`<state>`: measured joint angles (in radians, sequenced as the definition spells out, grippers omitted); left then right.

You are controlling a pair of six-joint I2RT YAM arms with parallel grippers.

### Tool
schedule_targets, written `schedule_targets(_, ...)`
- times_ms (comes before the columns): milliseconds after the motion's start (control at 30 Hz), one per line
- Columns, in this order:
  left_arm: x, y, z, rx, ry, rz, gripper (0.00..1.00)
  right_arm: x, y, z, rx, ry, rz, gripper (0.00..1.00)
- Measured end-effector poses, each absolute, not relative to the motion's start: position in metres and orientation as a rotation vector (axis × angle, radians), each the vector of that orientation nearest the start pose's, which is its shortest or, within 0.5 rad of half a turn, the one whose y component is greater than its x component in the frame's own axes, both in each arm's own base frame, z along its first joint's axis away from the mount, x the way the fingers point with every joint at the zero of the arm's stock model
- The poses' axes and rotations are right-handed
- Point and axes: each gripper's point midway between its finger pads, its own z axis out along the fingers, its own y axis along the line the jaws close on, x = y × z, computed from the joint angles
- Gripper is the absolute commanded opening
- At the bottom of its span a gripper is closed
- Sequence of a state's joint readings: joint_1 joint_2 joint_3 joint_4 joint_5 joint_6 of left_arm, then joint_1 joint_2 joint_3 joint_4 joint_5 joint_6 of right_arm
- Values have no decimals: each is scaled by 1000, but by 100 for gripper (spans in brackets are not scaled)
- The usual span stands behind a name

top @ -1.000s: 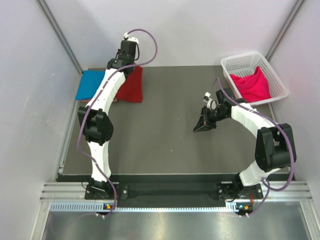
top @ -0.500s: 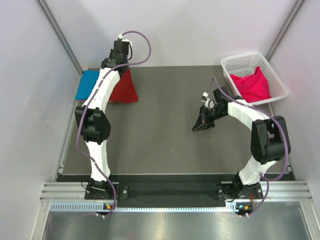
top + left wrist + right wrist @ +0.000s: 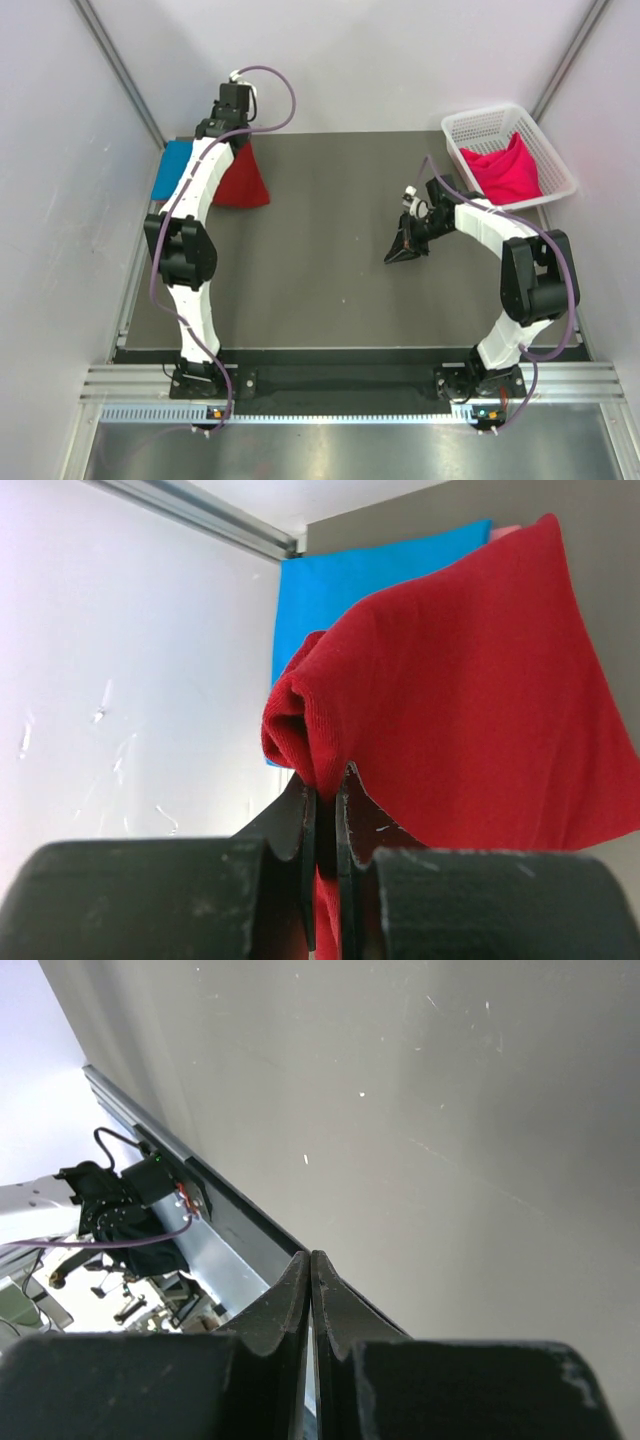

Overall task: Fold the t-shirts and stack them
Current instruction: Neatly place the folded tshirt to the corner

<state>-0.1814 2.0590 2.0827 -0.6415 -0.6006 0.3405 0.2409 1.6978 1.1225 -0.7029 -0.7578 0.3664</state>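
The dark red t-shirt hangs as a folded triangle from my left gripper at the table's far left; in the left wrist view the jaws are shut on a bunched edge of this dark red shirt, and my left gripper holds it above the bright blue shirt. The blue shirt lies flat at the far left edge. A sliver of salmon pink cloth shows beyond it. The hot pink shirt lies in the basket. My right gripper is shut and empty over the table's middle right; it also shows in the right wrist view.
The white lattice basket stands at the far right corner. The dark table mat has a metal rail along its near edge. White walls close in on the left and right.
My left gripper has moved the hanging dark red shirt a little to the left. The right arm has barely moved.
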Motion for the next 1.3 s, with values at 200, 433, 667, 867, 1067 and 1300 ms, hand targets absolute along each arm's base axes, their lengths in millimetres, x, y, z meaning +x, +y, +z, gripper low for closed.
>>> schedule_targets(200,543,23,273,192,2123,762,0,269,202,98,12,2857,1209,2)
schedule_targets(433,539,29,281,188,2110,782,0,269,202,98,11,2857,1209,2)
schedule_targets(667,542,32,287,194,2089,796,0,270,202,99,4,2856,1208,1)
schedule_targets(867,538,36,293,197,2076,804,0,269,201,98,7,2865,1208,1)
schedule_targets(1067,533,37,306,194,2051,807,0,268,201,97,9,2868,1208,2)
schedule_targets(1300,534,39,307,187,2047,809,0,268,201,97,8,2869,1208,1)
